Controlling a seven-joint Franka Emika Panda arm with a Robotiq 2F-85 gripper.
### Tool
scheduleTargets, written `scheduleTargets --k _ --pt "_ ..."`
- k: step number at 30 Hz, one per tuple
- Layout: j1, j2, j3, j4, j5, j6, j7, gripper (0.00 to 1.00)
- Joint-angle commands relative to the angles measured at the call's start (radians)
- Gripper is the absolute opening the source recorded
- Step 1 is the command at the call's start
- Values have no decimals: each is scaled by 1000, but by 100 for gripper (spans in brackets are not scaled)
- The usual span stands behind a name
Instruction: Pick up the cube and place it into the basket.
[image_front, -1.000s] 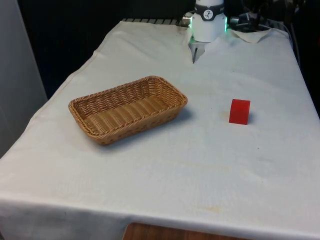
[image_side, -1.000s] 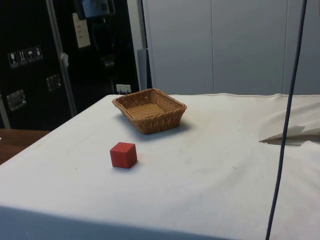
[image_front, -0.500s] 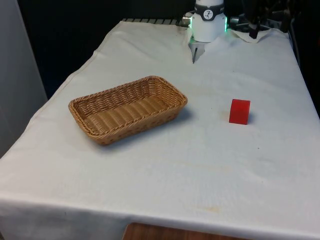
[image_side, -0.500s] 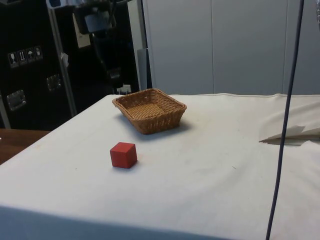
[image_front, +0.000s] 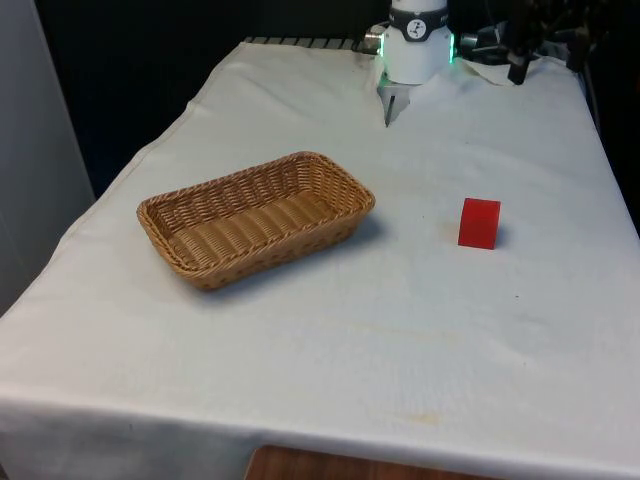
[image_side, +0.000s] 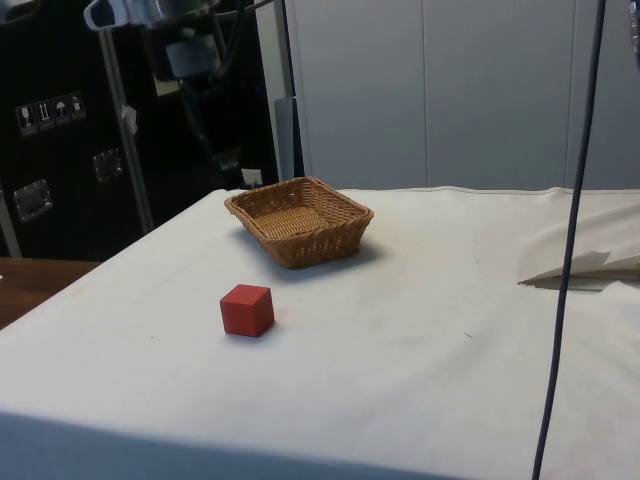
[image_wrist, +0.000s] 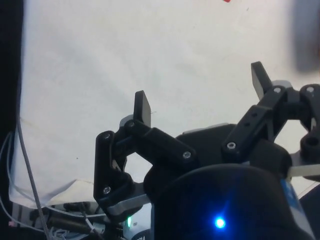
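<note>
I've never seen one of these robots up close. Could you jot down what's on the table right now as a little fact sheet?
cube: red, sitting on the cloth, apart from the basket
basket: woven wicker, nothing inside it
table cover: white cloth
gripper: black, two fingers spread open, nothing between them, raised well above the cloth
task stage: cube not yet picked up
layout: in the front view, basket toward the left, cube toward the right

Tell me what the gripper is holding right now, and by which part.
Nothing is held. The gripper has its jaws spread apart with only white cloth between them. The red cube sits untouched on the table, apart from the basket.
</note>
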Motion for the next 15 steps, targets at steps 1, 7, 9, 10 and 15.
scheduleTargets --k 1,7,9,10,15 --pt "4 15 2 14 -10 0 0 100" --pt "4 41 10 37 -17 6 -21 100" --pt "5 48 11 40 -20 17 -26 100" --pt "4 50 12 39 -22 23 -28 100" --pt "4 59 16 34 -27 56 -33 100"
